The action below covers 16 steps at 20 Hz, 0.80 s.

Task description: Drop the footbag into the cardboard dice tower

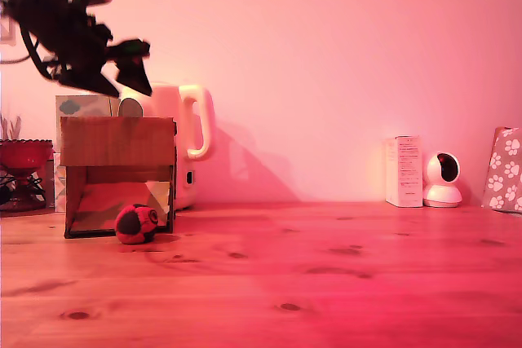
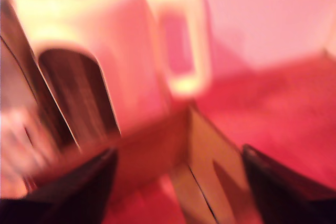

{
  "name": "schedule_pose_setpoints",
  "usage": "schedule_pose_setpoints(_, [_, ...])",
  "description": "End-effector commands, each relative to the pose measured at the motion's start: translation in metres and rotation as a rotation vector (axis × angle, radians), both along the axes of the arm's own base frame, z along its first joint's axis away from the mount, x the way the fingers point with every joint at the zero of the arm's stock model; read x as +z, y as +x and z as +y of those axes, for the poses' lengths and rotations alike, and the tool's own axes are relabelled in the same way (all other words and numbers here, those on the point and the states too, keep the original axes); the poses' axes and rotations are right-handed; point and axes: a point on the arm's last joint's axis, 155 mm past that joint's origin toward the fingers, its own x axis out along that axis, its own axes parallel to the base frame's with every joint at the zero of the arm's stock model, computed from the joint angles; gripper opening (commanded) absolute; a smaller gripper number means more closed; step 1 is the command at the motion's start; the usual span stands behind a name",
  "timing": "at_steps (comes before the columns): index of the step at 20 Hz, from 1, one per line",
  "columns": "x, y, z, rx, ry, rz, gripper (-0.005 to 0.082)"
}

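The footbag (image 1: pixel 136 224) lies on the bench (image 1: pixel 326 275) at the mouth of the cardboard dice tower (image 1: pixel 119 175), just at the lower front corner on the exterior view's right, half in the opening and half out. It looks soft and light — a panelled pouch that should give under pressure and sit still rather than roll — so a pinch across its middle from above seems the surest hold. The tool (image 1: pixel 129 68) hangs above the tower's top edge, and in the wrist view its dark fingers (image 2: pixel 73 192) stand wide apart with nothing between them. Behind the tower stands a white electric kettle (image 1: pixel 183 132), with a patterned tissue box (image 1: pixel 81 107) beside it and a dark red bowl (image 1: pixel 24 155) at the exterior view's left.
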Motion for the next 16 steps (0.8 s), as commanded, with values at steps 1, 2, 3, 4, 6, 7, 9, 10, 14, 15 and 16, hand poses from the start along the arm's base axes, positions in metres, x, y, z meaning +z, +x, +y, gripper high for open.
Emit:
schedule_pose_setpoints(1, [0.019, -0.012, -0.010, -0.051, -0.019, -0.017, -0.0004])
schedule_pose_setpoints(2, [0.019, -0.017, -0.013, -0.074, -0.027, 0.000, -0.0025])
schedule_pose_setpoints(3, [0.017, -0.023, -0.016, -0.092, -0.032, 0.021, -0.0024])
schedule_pose_setpoints(4, [0.016, -0.028, -0.019, -0.102, -0.034, 0.037, -0.0024])
schedule_pose_setpoints(6, [0.015, -0.034, -0.023, -0.115, -0.041, 0.057, -0.0024])
schedule_pose_setpoints(7, [0.015, -0.035, -0.024, -0.120, -0.042, 0.061, -0.0024])
schedule_pose_setpoints(9, [0.010, -0.039, -0.028, -0.127, -0.039, 0.083, -0.0024])
schedule_pose_setpoints(10, [0.008, -0.042, -0.030, -0.133, -0.037, 0.097, -0.0024])
schedule_pose_setpoints(14, [0.002, -0.051, -0.042, -0.159, -0.034, 0.105, -0.0024])
schedule_pose_setpoints(15, [0.001, -0.053, -0.043, -0.162, -0.035, 0.100, -0.0024])
schedule_pose_setpoints(16, [0.000, -0.056, -0.043, -0.163, -0.038, 0.093, -0.0024])
